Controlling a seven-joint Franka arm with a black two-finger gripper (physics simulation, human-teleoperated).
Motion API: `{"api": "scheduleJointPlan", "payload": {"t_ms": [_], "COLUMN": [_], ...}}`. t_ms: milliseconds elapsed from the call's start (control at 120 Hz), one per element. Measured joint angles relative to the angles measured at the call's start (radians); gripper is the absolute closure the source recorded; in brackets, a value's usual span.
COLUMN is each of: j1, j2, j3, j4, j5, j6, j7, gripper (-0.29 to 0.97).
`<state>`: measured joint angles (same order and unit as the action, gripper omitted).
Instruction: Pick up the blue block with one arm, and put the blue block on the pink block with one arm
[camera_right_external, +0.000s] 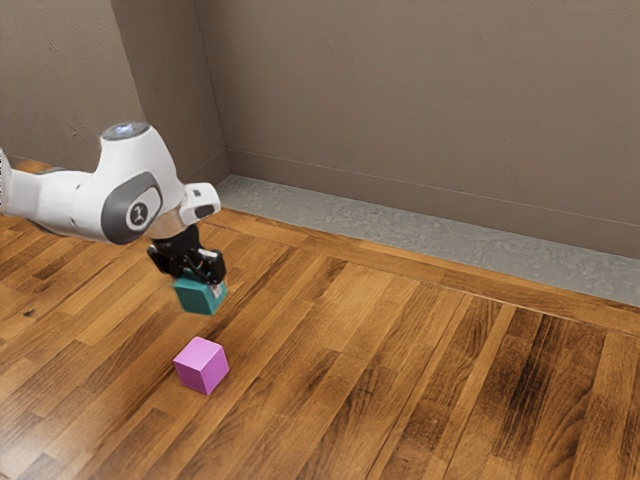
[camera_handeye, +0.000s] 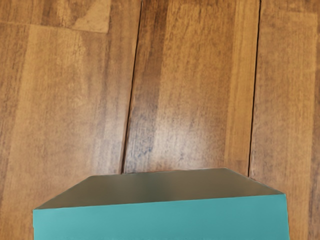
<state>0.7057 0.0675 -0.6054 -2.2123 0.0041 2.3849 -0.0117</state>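
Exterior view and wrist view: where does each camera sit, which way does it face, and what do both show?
Exterior view: beside the arm, raised, looking down across the wooden surface toward the walls; shows the white arm, its hand shut on the blue block, and the pink block lying apart.
Wrist view: on the hand, facing down at the wooden surface, the blue block just under it.
Shared: the blue block and the wooden surface.
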Motion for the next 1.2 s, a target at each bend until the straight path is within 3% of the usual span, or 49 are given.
{"api": "scheduleJointPlan", "payload": {"t_ms": [383, 742, 1200], "j1": [-0.019, -0.024, -0.026], "j2": [0.011, -0.001, 0.012], "j3": [-0.024, -0.048, -0.047], "j4": [-0.024, -0.056, -0.063], "j5": [-0.028, -0.107, -0.082], "j6": [0.096, 0.067, 0.057], "j7": [0.034, 0.088, 0.142], "gripper": [0.34, 0.34, 0.34]}}
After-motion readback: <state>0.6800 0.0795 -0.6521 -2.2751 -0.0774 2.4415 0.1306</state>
